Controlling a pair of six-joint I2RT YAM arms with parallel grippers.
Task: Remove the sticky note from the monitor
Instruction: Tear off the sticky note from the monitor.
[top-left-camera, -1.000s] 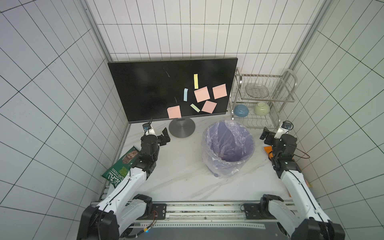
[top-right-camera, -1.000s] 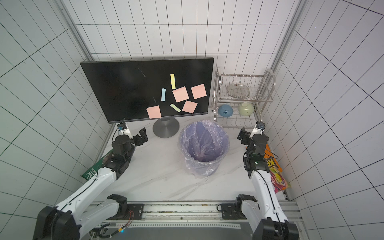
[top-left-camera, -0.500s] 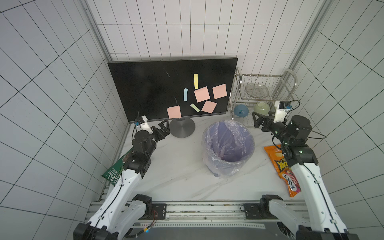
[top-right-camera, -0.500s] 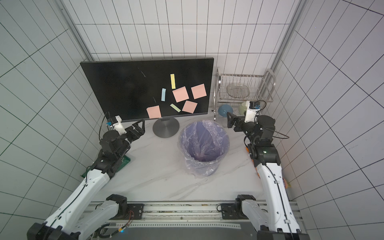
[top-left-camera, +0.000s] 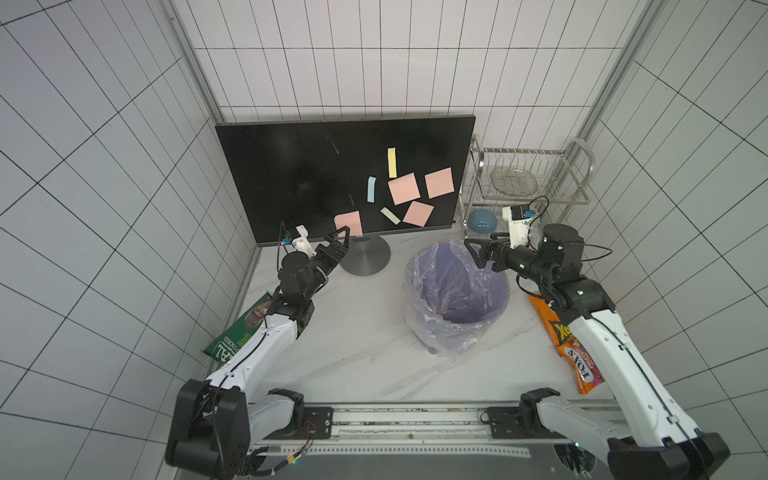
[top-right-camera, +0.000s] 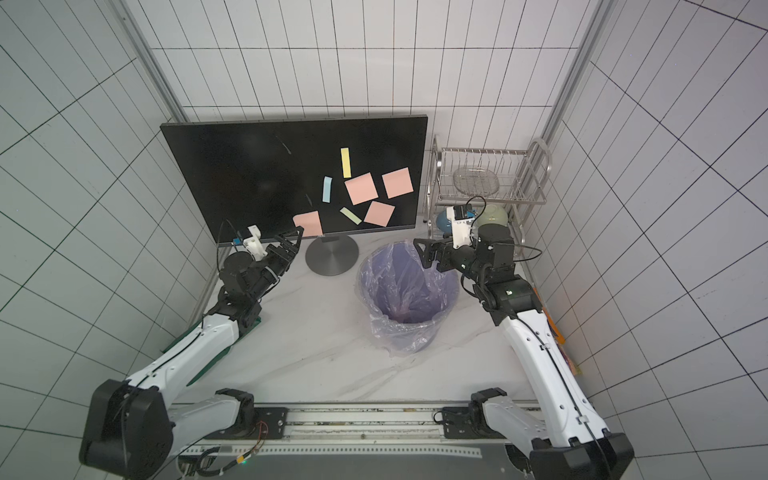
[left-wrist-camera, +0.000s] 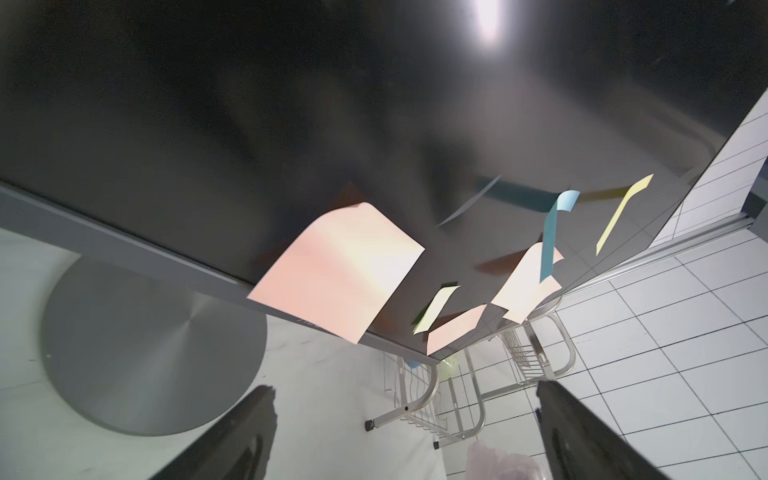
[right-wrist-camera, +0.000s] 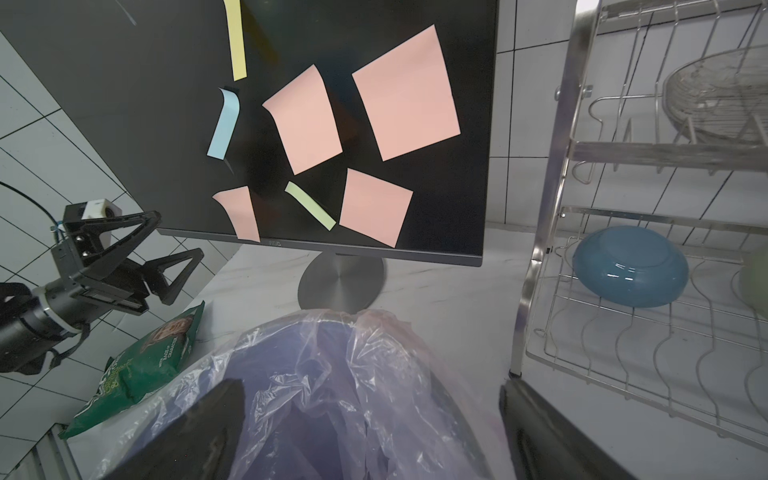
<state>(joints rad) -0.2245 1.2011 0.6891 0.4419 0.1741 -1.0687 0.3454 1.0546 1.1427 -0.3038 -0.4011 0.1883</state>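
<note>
The monitor (top-left-camera: 299, 178) is stood at the back of the marble table (top-left-camera: 353, 332) on its round grey base (top-left-camera: 368, 262). Seven sticky notes (top-left-camera: 404, 189) are stuck on the right part of the screen: four pink squares plus blue, yellow and green strips. The left gripper (top-left-camera: 340, 233) is held wide open and empty, just in front of the lowest pink sticky note (top-left-camera: 348, 222) by the bottom bezel. The right gripper (top-left-camera: 473, 252) is spread too, nothing gripped — it's still moving, over the far rim of the lined bin (top-left-camera: 457, 328).
</note>
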